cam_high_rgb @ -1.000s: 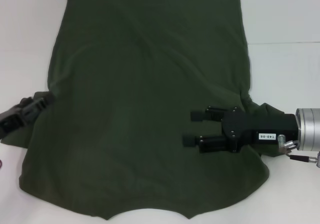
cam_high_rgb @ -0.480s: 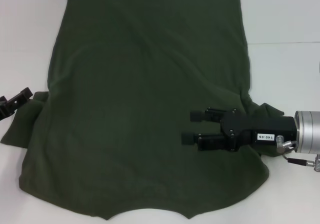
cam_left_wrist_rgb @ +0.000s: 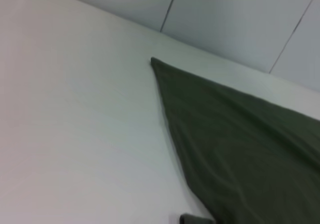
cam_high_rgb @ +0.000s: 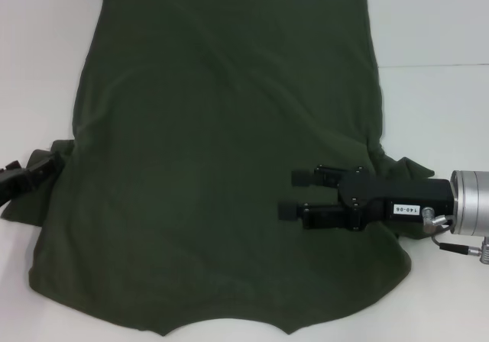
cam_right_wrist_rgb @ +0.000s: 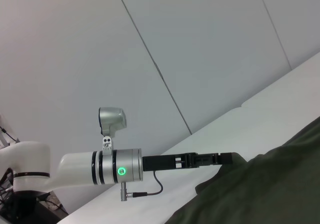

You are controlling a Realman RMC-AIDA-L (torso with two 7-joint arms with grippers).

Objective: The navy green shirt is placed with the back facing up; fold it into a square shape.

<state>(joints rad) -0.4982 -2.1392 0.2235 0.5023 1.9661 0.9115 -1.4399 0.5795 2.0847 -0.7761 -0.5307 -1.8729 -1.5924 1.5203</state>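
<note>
The navy green shirt (cam_high_rgb: 221, 151) lies spread flat on the white table (cam_high_rgb: 435, 29), with its straight hem at the far side and the curved neck edge near me. My right gripper (cam_high_rgb: 290, 195) hovers over the shirt's right part beside the right sleeve, open, with nothing between its fingers. At the table's left edge my left gripper (cam_high_rgb: 37, 172) sits at the bunched left sleeve (cam_high_rgb: 30, 201). The right wrist view shows that left gripper (cam_right_wrist_rgb: 220, 158) reaching to the edge of the shirt (cam_right_wrist_rgb: 270, 189). In the left wrist view one corner of the shirt (cam_left_wrist_rgb: 240, 149) lies on the table.
Bare white table (cam_high_rgb: 38, 52) surrounds the shirt on the left, right and far sides. A grey panelled wall (cam_right_wrist_rgb: 210, 49) stands behind the table. The silver wrist of my right arm (cam_high_rgb: 470, 201) juts in from the right edge.
The left gripper pulled away from the left sleeve toward the table's edge, then came back onto it. The right gripper has barely shifted.
</note>
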